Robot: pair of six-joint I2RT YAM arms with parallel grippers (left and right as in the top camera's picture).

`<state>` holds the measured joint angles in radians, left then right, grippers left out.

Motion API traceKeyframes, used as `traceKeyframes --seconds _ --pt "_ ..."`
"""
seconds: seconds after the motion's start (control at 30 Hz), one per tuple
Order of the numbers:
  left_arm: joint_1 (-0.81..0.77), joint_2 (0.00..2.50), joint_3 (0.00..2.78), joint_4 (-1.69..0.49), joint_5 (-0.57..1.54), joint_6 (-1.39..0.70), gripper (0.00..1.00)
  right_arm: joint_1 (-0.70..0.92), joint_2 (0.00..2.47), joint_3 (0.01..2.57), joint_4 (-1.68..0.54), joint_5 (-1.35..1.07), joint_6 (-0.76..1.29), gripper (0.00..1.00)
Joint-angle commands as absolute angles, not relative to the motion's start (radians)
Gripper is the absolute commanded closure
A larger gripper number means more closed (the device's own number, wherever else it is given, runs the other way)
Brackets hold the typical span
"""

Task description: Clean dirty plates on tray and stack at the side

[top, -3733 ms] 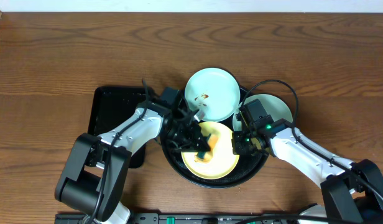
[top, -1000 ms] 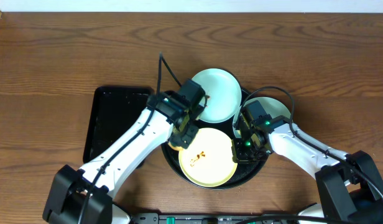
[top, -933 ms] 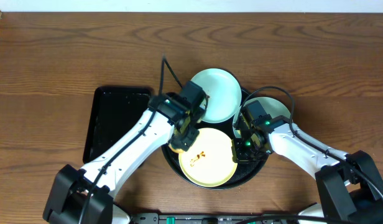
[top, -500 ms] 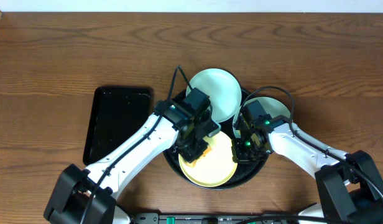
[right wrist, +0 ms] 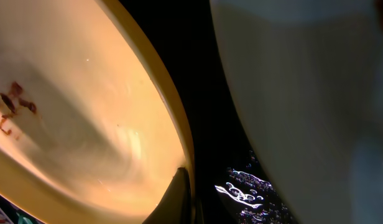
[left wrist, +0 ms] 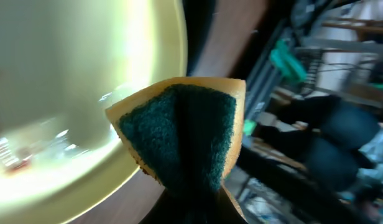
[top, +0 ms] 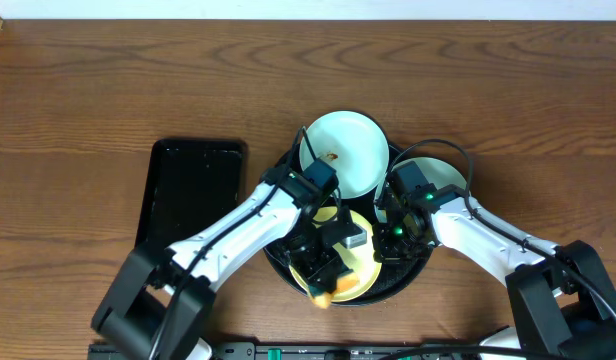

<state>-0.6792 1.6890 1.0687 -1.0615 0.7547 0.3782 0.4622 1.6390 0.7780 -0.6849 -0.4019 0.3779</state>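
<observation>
The pale yellow plate [top: 364,262] lies at the front of the round black tray [top: 412,272]. My left gripper [top: 323,282] is shut on a yellow and green sponge [left wrist: 179,134] at the plate's near rim [left wrist: 67,93]. My right gripper [top: 393,237] pinches the yellow plate's right rim [right wrist: 86,118]; a brown smear [right wrist: 14,102] shows on the plate. One pale blue plate [top: 346,150] with a brown smear sits at the back of the tray. The other pale blue plate [top: 443,175] lies at the right, partly under my right arm, and shows in the right wrist view [right wrist: 303,93].
A rectangular black tray [top: 188,195] lies on the wooden table left of the round tray. The glossy black tray floor [right wrist: 207,93] shows between the yellow and blue plates. My two arms cross the front half of the table.
My left gripper has swept the sponge from the yellow plate's far left edge across the plate to its near rim. My right gripper has stayed on the plate's right rim.
</observation>
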Motion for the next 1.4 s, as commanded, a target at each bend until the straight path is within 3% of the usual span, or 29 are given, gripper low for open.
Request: traceKeyframes --seconds 0.0,0.37,0.57,0.87,0.97,1.07,1.37 --pt "-0.68 1.732 1.063 -1.058 0.871 0.392 0.93 0.457 1.674 0.755 -0.702 -0.37 0.35 0.99" --pt "-0.662 1.9 1.063 -1.058 0.72 0.248 0.93 0.458 1.674 0.755 -0.71 -0.371 0.334 0.99" --pt "-0.595 1.91 1.064 -1.037 0.566 0.173 0.93 0.458 1.674 0.755 -0.711 -0.371 0.331 0.99" --pt "-0.572 1.91 1.077 -0.964 0.514 0.112 0.93 0.458 1.674 0.755 -0.72 -0.371 0.328 0.99" --pt "-0.572 1.91 1.098 -0.97 0.402 0.04 0.93 0.458 1.674 0.755 -0.724 -0.371 0.328 0.99" --pt "-0.572 1.91 1.132 -0.985 0.131 -0.032 0.93 0.458 1.674 0.755 -0.726 -0.371 0.328 0.99" --pt "-0.572 1.91 1.162 -0.883 -0.072 -0.115 0.93 0.458 1.674 0.755 -0.725 -0.37 0.328 0.99"
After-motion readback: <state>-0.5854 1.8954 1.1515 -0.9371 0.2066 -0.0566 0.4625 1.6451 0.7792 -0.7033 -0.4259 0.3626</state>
